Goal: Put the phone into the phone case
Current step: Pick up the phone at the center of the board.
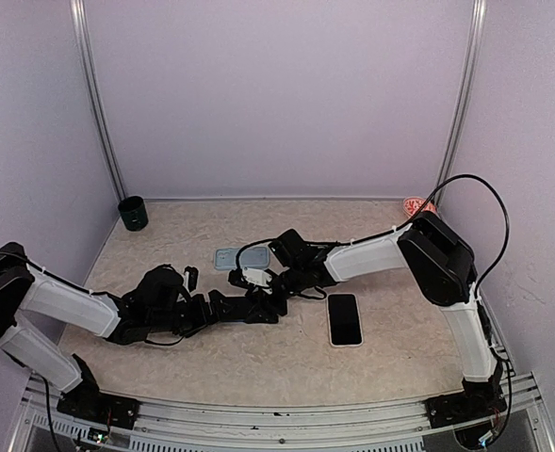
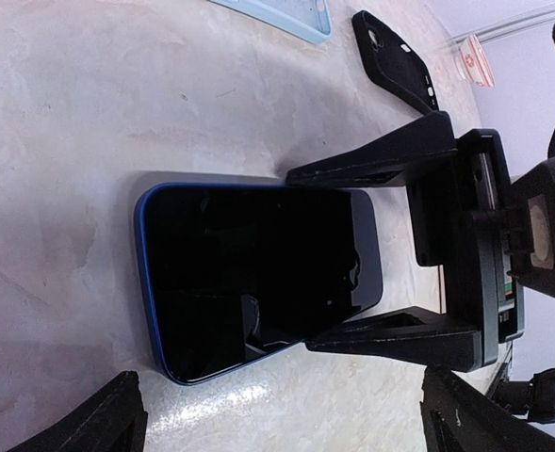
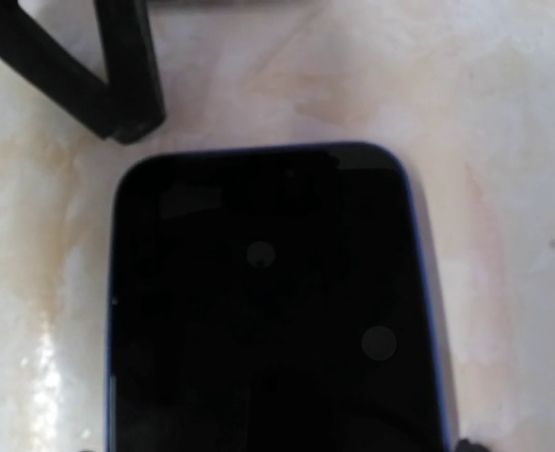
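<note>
Phone (image 2: 249,273) between right tool (image 2: 301,260) fingers; black case (image 2: 390,56) beyond

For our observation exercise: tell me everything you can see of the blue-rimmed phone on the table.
The phone is a slab with rounded corners, a glossy black screen and a blue rim. It lies flat, screen up, on the pale marbled table. The right hand straddles one end with open fingers, one beside each long edge; whether they touch it is unclear.

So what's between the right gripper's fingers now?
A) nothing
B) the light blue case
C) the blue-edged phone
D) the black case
C: the left wrist view shows the right gripper straddling one end of the phone, which lies screen up.
</note>
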`<state>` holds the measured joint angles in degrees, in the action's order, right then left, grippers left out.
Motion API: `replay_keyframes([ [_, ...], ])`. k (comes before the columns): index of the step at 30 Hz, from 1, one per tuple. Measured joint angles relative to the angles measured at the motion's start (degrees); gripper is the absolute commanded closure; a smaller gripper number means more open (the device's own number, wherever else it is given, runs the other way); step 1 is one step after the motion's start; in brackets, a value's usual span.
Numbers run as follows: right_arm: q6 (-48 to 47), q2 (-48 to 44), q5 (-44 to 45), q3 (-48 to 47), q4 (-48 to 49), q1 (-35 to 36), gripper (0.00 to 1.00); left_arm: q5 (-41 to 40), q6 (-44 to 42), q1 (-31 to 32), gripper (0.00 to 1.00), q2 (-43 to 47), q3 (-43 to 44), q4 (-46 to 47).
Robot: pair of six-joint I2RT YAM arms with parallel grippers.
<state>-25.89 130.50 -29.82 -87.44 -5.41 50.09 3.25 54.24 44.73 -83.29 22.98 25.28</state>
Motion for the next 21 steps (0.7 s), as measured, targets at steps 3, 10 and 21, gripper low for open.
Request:
replay_keyframes([
  [3,0.1,-0.2,-0.2,1.1,1.7,0.0,0.34,0.0,0.0,0.0,0.01,0.0,0.0,0.0],
  [10,0.7,-2.2,-0.2,5.0,4.9,0.0,0.35,0.4,0.0,0.0,0.01,0.0,0.0,0.0],
  [21,1.9,-6.8,-0.4,11.6,6.8,0.0,0.37,0.6,0.0,-0.2,0.01,0.0,0.0,0.0],
])
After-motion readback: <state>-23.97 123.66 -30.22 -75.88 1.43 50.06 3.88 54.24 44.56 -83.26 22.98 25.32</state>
